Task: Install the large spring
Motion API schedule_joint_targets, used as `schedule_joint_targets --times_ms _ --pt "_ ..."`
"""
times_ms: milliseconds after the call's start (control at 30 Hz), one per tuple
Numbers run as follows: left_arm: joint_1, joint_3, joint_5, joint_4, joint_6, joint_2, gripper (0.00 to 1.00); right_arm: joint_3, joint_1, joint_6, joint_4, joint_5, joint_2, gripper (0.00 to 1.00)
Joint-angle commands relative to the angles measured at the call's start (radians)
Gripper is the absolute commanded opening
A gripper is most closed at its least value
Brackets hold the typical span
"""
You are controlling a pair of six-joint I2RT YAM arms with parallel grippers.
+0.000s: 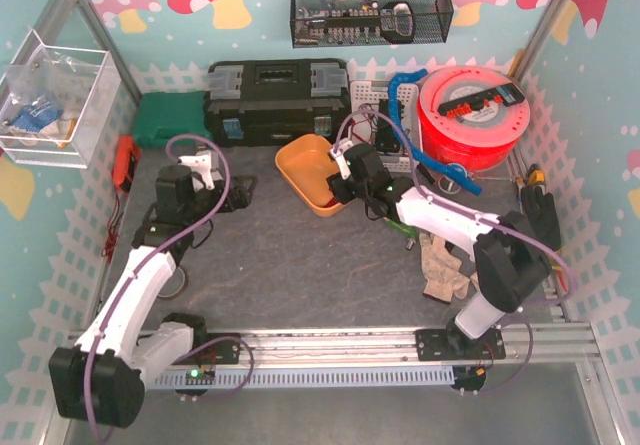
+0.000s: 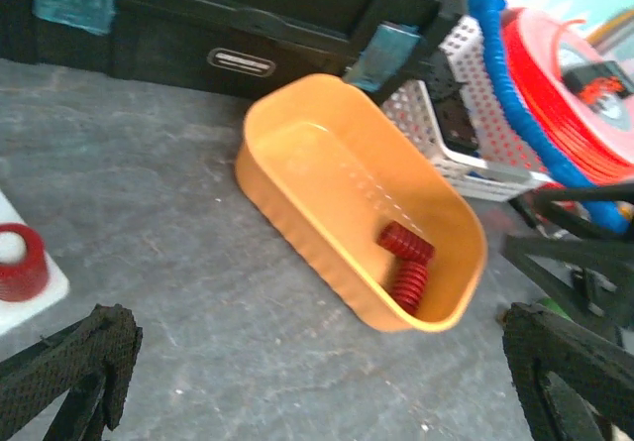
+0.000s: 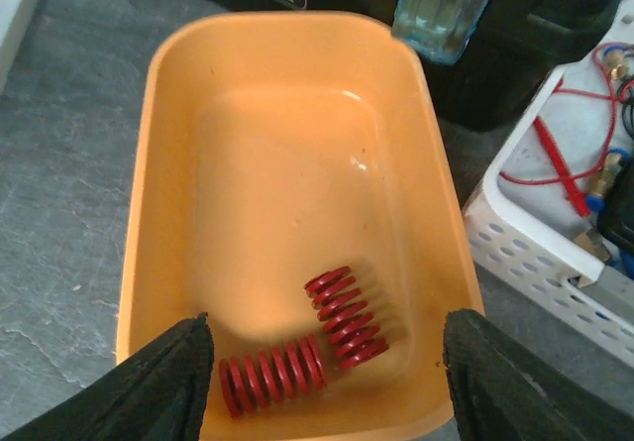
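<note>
left arm (image 1: 135,290) stretched forward from its base, wrist turned toward centre. left claw (image 2: 317,372) held low, roughly level, jaws wide apart, nothing between them. right arm (image 1: 440,220) reaches forward and inward, wrist pitched down. right claw (image 3: 327,382) points steeply downward, fingers (image 3: 163,386) parted, gripping nothing.

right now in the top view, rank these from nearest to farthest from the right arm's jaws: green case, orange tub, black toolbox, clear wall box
1. Orange plastic tub, directly under the jaws of the right gripper.
2. Black plastic toolbox, behind the tub at the back of the table.
3. Green plastic case, back left, beside the toolbox.
4. Clear acrylic box, up on the left wall.
</note>
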State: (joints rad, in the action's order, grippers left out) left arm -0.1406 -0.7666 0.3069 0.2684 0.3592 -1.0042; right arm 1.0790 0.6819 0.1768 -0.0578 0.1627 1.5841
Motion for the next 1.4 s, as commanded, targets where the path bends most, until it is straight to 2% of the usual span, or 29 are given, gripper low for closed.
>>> schedule_joint_targets --times_ms 0,67,233,500,1033,1367 --pt "-0.002 0.067 0.120 0.004 0.014 0.106 0.99 0.098 -0.043 -0.073 -0.171 -0.114 0.082 0.58" --pt "-0.002 0.091 0.123 0.003 0.010 0.146 0.99 0.142 -0.056 -0.091 -0.204 -0.138 0.129 0.52" --pt "-0.002 0.119 0.123 0.004 -0.001 0.186 0.99 0.268 -0.071 -0.113 -0.301 -0.133 0.254 0.46" --pt "-0.002 0.123 0.156 0.004 -0.009 0.191 0.99 0.438 -0.077 -0.139 -0.410 -0.092 0.432 0.45" --pt "0.000 0.118 0.147 0.004 -0.014 0.188 0.99 0.607 -0.103 -0.191 -0.519 -0.082 0.580 0.45" --pt "0.001 0.119 0.140 0.004 -0.014 0.189 0.99 0.615 -0.108 -0.204 -0.536 -0.120 0.603 0.43"
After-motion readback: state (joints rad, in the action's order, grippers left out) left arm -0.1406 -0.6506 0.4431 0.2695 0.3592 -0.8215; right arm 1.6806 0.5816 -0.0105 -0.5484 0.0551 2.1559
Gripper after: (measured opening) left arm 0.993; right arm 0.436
